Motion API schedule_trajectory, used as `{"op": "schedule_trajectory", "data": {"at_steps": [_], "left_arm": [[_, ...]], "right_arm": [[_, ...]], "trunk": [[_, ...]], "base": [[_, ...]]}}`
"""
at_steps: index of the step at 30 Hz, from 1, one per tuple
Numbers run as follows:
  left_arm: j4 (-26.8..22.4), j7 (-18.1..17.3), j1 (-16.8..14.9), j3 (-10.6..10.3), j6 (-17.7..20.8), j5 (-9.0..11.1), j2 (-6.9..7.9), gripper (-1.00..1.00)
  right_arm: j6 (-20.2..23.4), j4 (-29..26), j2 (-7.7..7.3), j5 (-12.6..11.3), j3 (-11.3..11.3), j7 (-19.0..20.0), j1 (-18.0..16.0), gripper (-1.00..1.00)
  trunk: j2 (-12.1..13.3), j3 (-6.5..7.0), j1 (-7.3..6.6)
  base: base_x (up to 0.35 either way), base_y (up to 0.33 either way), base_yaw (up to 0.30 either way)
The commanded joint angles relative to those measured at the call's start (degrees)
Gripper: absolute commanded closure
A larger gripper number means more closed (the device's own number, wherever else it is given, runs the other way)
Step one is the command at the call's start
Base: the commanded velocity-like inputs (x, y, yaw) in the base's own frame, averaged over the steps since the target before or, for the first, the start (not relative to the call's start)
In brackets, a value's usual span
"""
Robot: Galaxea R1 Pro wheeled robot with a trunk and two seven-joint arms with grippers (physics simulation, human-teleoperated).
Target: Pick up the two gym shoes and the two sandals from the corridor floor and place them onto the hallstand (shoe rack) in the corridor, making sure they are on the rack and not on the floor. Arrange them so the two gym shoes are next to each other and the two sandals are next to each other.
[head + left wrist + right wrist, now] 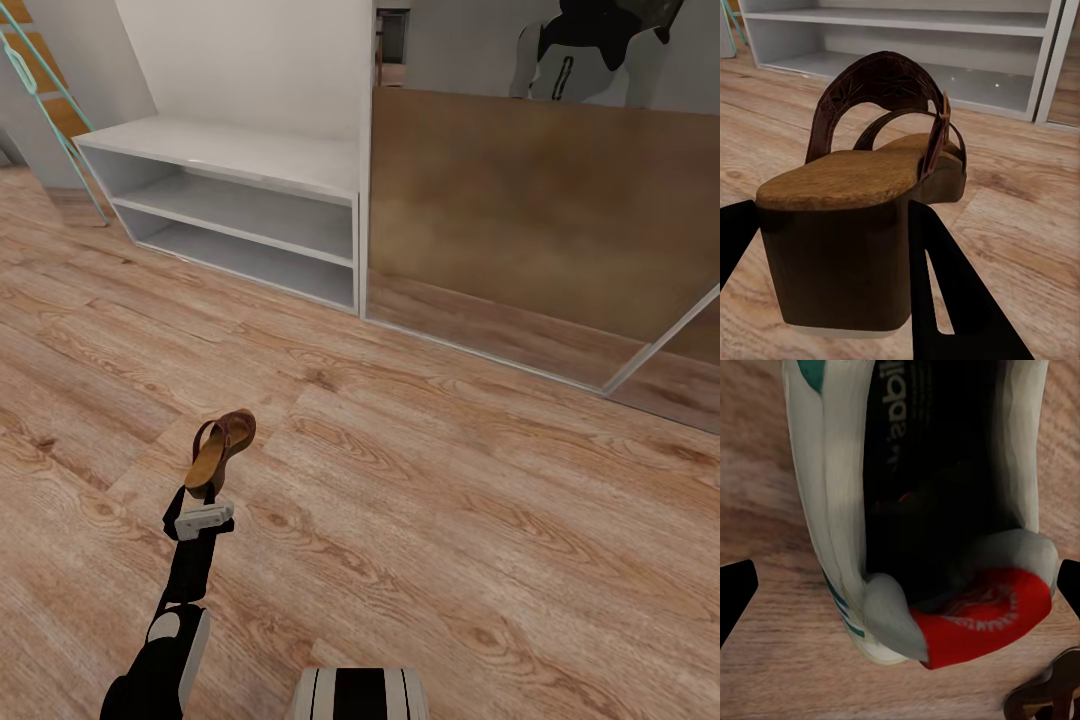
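A brown sandal (222, 448) with a tan insole hangs above the corridor floor (450, 520), and my left gripper (205, 497) is shut on its heel. In the left wrist view the sandal (862, 187) sits between the black fingers (945, 285), toe towards the hallstand (907, 19). The hallstand (230, 150) stands at the back left, its two low shelves bare. In the right wrist view a white gym shoe (832, 510) with teal stripes and a red heel tab lies on the floor. My right gripper (900, 600) is open around its heel. A bit of another sandal (1050, 697) shows beside it.
A tall brown sliding door panel (540, 230) stands right of the hallstand. A teal ladder-like frame (40, 80) leans at the far left. My own base (360, 695) shows at the lower edge. Wood floor stretches between me and the hallstand.
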Motion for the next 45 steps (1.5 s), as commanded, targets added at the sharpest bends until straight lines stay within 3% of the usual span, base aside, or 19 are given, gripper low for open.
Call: {"op": "schedule_trajectory", "data": {"at_steps": [1,9,10,45], "left_arm": [[0.01,0.0,0.0,0.0,0.0,0.0,0.0,1.0],[0.04,0.0,0.0,0.0,0.0,0.0,0.0,1.0],[0.04,0.0,0.0,0.0,0.0,0.0,0.0,1.0],[0.05,0.0,0.0,-0.05,0.0,0.0,0.0,1.0]], "right_arm": [[0.0,0.0,0.0,0.0,0.0,0.0,-0.01,-1.0],[0.0,0.0,0.0,0.0,0.0,0.0,-0.02,-1.0],[0.0,0.0,0.0,0.0,0.0,0.0,-0.03,1.0],[0.0,0.0,0.0,0.0,0.04,0.0,-0.04,1.0]], "trunk": [[0.0,0.0,0.0],[0.0,0.0,0.0],[0.0,0.0,0.0],[0.0,0.0,0.0]], "base": [[0.0,0.0,0.0],[0.0,0.0,0.0],[0.0,0.0,0.0],[0.0,0.0,0.0]]}}
